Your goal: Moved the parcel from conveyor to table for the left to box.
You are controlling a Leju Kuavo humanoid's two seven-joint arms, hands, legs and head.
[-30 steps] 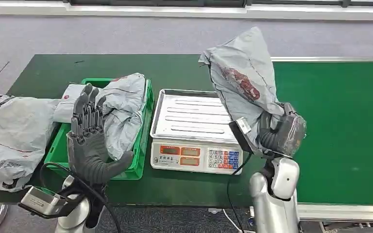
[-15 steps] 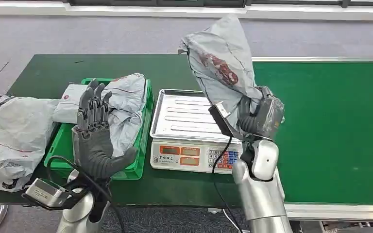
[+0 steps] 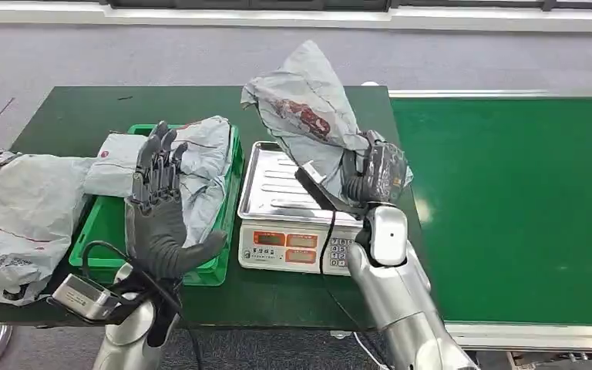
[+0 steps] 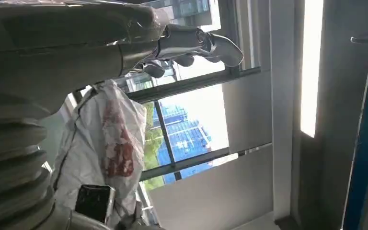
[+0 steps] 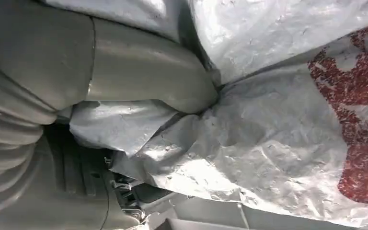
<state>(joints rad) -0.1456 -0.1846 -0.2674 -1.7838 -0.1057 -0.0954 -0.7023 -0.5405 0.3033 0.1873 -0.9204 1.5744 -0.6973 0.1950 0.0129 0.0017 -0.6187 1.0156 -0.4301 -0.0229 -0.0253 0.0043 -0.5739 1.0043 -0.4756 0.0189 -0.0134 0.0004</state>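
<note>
Above the scale's steel tray (image 3: pixel 277 179), the right hand (image 3: pixel 374 173) clutches the grey parcel (image 3: pixel 304 116) by its lower end, so the bag stands up in the air, touching nothing else; the carry from conveyor (image 3: pixel 509 193) to table (image 3: pixel 69 116) looks nearly done; the left hand (image 3: pixel 158 220) waits raised before the green crate (image 3: pixel 227 254), fingers spread, holding nothing; next, I judge, the parcel must be lowered within the left hand's reach and let go.
</note>
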